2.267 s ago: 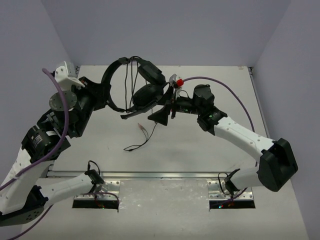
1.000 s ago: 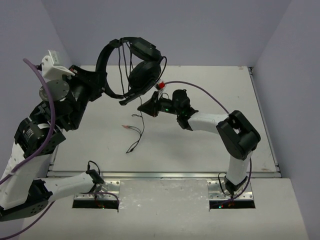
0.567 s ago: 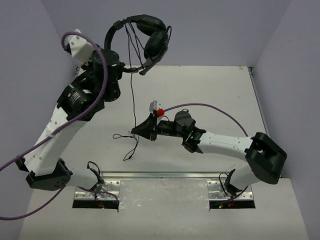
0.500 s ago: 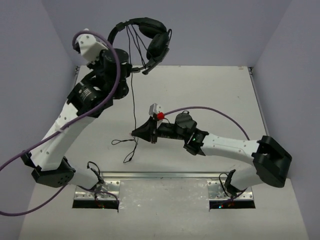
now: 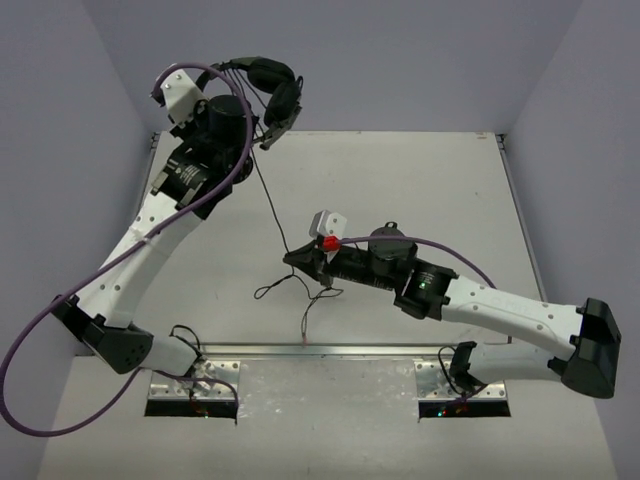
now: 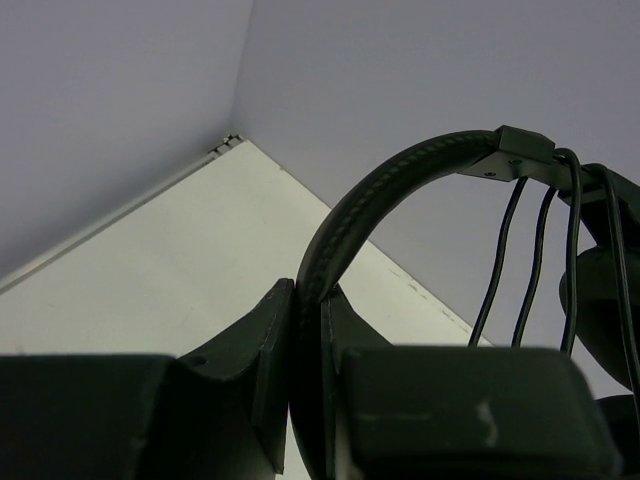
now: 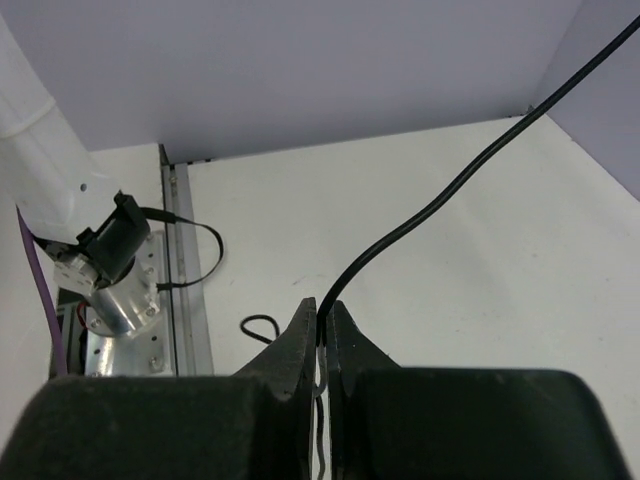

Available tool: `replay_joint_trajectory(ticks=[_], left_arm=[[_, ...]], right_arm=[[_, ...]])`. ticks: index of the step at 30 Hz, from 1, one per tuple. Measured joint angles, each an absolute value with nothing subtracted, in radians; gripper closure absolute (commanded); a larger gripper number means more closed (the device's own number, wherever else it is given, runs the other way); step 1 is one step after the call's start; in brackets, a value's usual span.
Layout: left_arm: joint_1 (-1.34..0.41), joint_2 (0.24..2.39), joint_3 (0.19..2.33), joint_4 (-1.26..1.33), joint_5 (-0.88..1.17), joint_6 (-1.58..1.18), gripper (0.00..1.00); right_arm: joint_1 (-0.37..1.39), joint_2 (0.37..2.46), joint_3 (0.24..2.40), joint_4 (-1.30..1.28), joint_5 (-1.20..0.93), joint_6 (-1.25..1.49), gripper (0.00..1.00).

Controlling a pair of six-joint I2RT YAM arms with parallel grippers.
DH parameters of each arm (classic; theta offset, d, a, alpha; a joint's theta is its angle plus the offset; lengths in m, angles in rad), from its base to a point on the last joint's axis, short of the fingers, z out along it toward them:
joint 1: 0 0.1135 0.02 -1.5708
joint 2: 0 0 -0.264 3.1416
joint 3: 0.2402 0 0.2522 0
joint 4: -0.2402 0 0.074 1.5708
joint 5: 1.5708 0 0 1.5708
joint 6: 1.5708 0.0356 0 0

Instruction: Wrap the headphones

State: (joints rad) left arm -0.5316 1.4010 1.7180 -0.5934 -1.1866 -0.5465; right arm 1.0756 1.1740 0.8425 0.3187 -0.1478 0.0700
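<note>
The black headphones (image 5: 272,84) hang high over the table's far left corner. My left gripper (image 5: 246,98) is shut on their headband (image 6: 400,190), which rises between the fingers (image 6: 270,340) in the left wrist view. Cable turns (image 6: 525,260) lie over the band beside an earcup (image 6: 600,300). The thin black cable (image 5: 268,195) runs down, nearly straight, to my right gripper (image 5: 300,260), shut on it near the table's middle. In the right wrist view the cable (image 7: 440,200) enters the closed gripper (image 7: 320,308). Its loose end (image 5: 306,322) trails toward the near edge.
A small slack loop of cable (image 5: 268,291) hangs over the white table (image 5: 420,180). A metal rail (image 5: 330,350) runs along the near edge, with the left arm's base (image 7: 100,260) beside it. Purple robot cables (image 5: 120,255) follow both arms. Grey walls enclose the table.
The left arm has carried the headphones left and farther back. My right gripper has drawn the cable toward the near edge, pulling it straighter.
</note>
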Motion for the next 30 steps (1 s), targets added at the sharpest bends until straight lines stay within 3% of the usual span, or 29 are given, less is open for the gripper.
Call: replay_joint_trajectory(ticks=[11, 19, 30], left_arm=[[-0.523, 1.445, 1.628, -0.532, -1.080, -0.580, 1.00], [-0.522, 1.417, 1.368, -0.379, -0.970, -0.525, 1.00], [-0.515, 1.478, 1.449, -0.390, -0.924, -0.511, 1.00]], right_arm=[[1.078, 1.147, 0.955, 0.084, -0.076, -0.049, 0.99], [1.028, 1.124, 1.058, 0.000, 0.054, -0.129, 0.99], [0.997, 1.142, 1.169, -0.138, 0.035, -0.168, 0.99]])
